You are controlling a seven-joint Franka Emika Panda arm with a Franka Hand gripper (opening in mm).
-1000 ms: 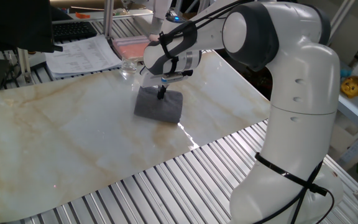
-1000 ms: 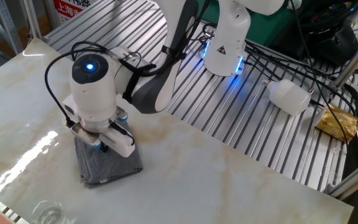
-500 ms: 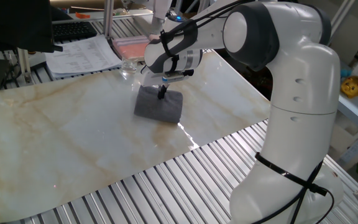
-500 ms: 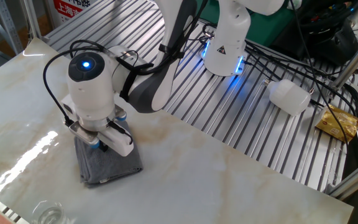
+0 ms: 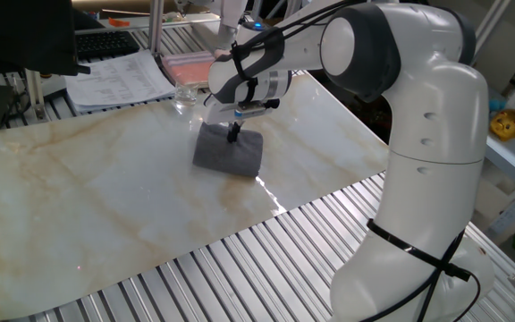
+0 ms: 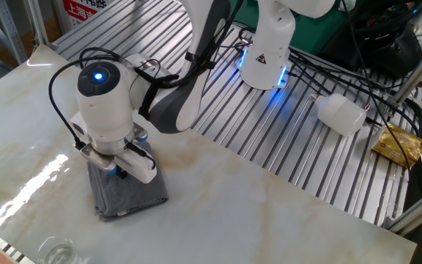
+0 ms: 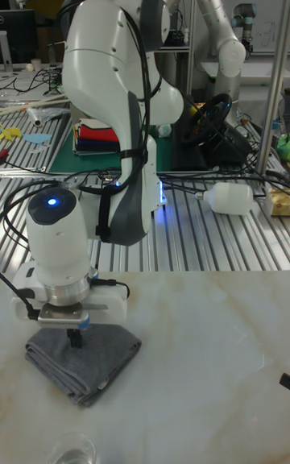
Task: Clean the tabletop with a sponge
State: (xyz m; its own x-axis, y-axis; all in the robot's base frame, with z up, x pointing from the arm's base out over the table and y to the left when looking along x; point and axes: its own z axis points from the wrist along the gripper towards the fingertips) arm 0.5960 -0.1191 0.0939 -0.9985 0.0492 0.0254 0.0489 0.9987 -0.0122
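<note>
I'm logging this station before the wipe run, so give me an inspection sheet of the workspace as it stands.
Surface: marble tabletop on metal slats; no dirt visible.
Job's things: grey sponge lies flat on the tabletop.
Clutter: glass, pink tray, papers by the far edge.
Grippers: gripper pointing down, tips at the sponge; jaws shut.
Cables: black cables across the slats.
Surroundings: white bottle, second arm behind.

Sponge on the slab, gripper above it

The sponge [image 5: 229, 151] lies on the tabletop [image 5: 105, 197] near its far end (gripper [image 5: 233, 134] directly over it); a glass [image 5: 184, 97] stands just behind.
</note>
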